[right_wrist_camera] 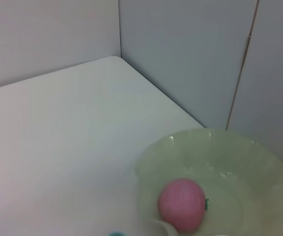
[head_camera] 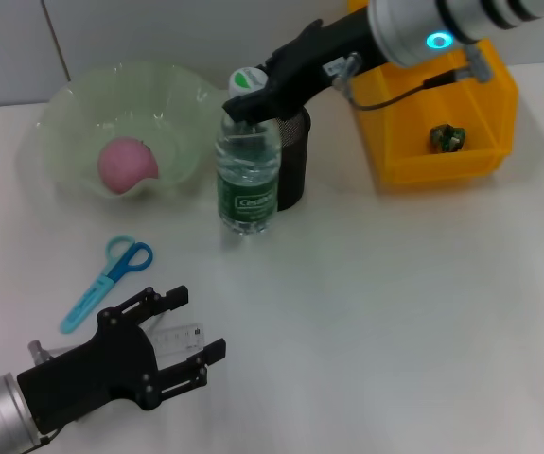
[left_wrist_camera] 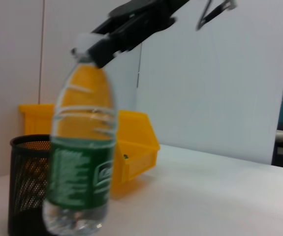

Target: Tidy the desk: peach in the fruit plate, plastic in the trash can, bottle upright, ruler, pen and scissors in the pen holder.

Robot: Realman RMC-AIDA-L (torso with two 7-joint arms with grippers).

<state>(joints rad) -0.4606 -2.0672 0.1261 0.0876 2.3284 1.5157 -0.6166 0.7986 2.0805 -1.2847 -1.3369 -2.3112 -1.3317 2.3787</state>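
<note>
The clear bottle (head_camera: 248,175) with a green label is held up off the table in front of the black mesh pen holder (head_camera: 296,156). My right gripper (head_camera: 243,102) is shut on its white cap. The left wrist view shows the same bottle (left_wrist_camera: 79,162) and right gripper (left_wrist_camera: 98,48). The pink peach (head_camera: 127,163) lies in the pale green fruit plate (head_camera: 182,95). Green crumpled plastic (head_camera: 447,138) sits in the yellow trash can (head_camera: 484,161). Blue scissors (head_camera: 107,282) lie on the table. My left gripper (head_camera: 191,329) is open over the transparent ruler (head_camera: 183,334). The pen is out of view.
The white table runs to a grey wall behind the plate. The pen holder (left_wrist_camera: 25,182) and the yellow bin (left_wrist_camera: 134,147) stand close together behind the bottle. The right wrist view shows the peach (right_wrist_camera: 181,204) in the plate (right_wrist_camera: 249,162).
</note>
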